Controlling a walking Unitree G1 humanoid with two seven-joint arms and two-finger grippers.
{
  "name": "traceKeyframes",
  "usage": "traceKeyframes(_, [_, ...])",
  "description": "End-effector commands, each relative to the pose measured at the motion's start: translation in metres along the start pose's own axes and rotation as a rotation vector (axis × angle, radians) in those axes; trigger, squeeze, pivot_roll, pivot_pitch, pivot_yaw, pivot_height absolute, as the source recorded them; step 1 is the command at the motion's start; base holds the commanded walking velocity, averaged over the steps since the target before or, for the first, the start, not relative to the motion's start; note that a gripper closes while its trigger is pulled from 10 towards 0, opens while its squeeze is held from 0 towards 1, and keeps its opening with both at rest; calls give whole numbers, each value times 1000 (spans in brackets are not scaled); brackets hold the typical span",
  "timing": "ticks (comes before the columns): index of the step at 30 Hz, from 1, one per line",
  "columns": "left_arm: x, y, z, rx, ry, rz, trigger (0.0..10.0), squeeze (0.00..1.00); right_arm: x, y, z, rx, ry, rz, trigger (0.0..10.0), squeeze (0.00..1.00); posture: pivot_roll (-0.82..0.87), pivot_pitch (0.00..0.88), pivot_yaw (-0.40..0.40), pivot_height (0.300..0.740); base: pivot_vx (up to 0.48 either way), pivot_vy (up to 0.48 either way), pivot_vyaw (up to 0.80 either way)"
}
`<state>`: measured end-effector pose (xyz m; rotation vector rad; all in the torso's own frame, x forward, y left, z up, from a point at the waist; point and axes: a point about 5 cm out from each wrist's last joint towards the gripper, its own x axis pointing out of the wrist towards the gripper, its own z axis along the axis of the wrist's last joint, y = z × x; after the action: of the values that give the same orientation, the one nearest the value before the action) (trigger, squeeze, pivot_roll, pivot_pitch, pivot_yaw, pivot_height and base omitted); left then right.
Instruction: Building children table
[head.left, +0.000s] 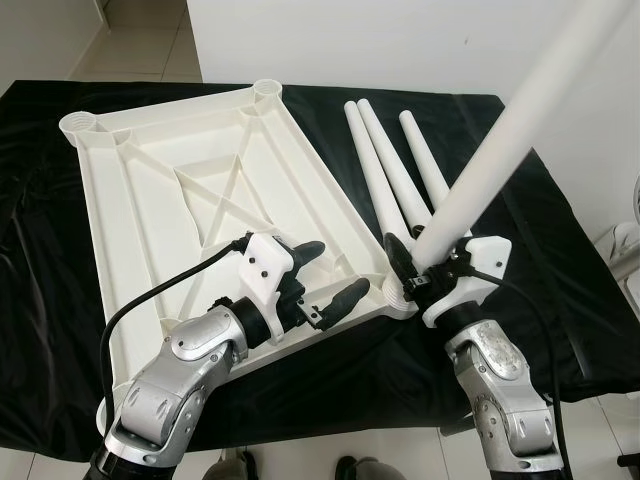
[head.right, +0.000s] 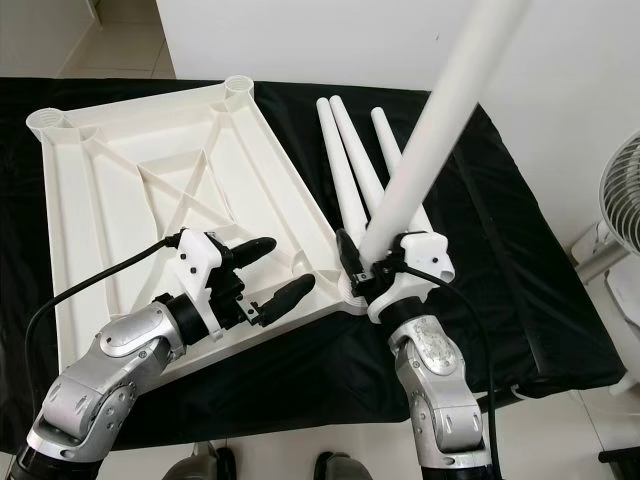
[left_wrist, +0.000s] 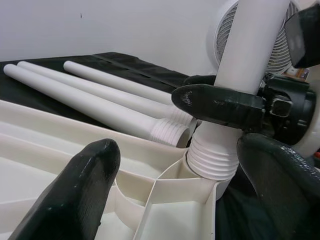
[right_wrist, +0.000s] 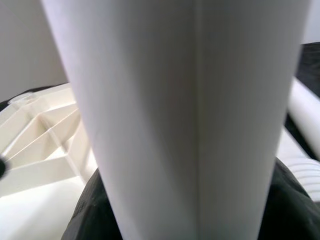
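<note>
**Operator:** Clamped on the table leg (head.left: 500, 150) is how I'd call my right gripper (head.left: 425, 268); its black fingers (left_wrist: 220, 105) wrap the shaft just above the threaded end. My left gripper (head.left: 325, 278) has its jaws apart, holding nothing, hovering just over the near right corner of the upturned tabletop (head.left: 200, 190).

**Observer:** Where's the leg relative to the socket?

**Operator:** From the left wrist view, the threaded end (left_wrist: 212, 157) sits in the corner socket (left_wrist: 192, 182) at the near right corner, with most of the threads showing above the rim. So I judge it's only just started, not screwed home. The leg leans up and away to my right instead of standing square to the tabletop.

**Observer:** That lean worries me.

**Operator:** Me too. If I twist with it tilted, the threads could cross and jam, or the end could pop out of the socket. The tabletop lies on a black cloth (head.left: 560, 240) on the work table, and it looks light, so torque from the right wrist might spin or slide it, since the left gripper isn't pressing on it.

**Observer:** Anything nearby to hit?

**Operator:** Three spare legs (head.left: 385, 165) lie side by side on the cloth just beside that corner, their threaded ends close to my right gripper. A wide wrist turn could knock them rolling. I'd straighten the leg and steady the tabletop before turning.
</note>
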<state>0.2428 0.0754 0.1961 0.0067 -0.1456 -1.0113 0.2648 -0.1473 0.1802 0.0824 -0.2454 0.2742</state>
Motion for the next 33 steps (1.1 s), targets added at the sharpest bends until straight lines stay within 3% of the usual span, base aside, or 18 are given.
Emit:
traceKeyframes(1, [-1, -9, 0, -17, 7, -86, 10000, 0, -7, -10, -22, 41, 106, -58, 10000, 0, 3, 163, -35, 740, 0, 0, 0])
traceKeyframes(7, [-2, -13, 0, -20, 18, -99, 10000, 0, -8, -13, -34, 135, 137, -100, 10000, 0, 8, 166, -36, 740, 0, 0, 0])
traceKeyframes(11, [-2, -14, 0, -24, 19, -102, 10000, 0, -9, -12, -35, 141, 136, -102, 10000, 0, 9, 167, -37, 740, 0, 0, 0])
traceKeyframes(14, [-3, -15, 0, -26, 18, -103, 10000, 0, -7, -11, -32, 101, 125, -85, 10000, 0, 8, 167, -36, 740, 0, 0, 0])
traceKeyframes(16, [-3, -14, 0, -29, 20, -99, 10000, 0, -5, -8, -26, -31, 101, -28, 10000, 0, 6, 166, -35, 740, 0, 0, 0])
traceKeyframes(18, [-3, -14, 0, -31, 23, -96, 10000, 0, -5, -6, -24, -97, 88, 5, 10000, 0, 7, 165, -35, 740, 0, 0, 0])
traceKeyframes(24, [-4, -14, 1, -31, 24, -95, 10000, 0, -13, -1, -21, -189, 68, 62, 10000, 0, 8, 166, -41, 740, 0, 0, 0])
traceKeyframes(33, [-5, -13, 2, -31, 21, -89, 10000, 0, -26, 0, -23, -220, 27, 79, 10000, 0, 6, 168, -39, 740, 0, 0, 0])
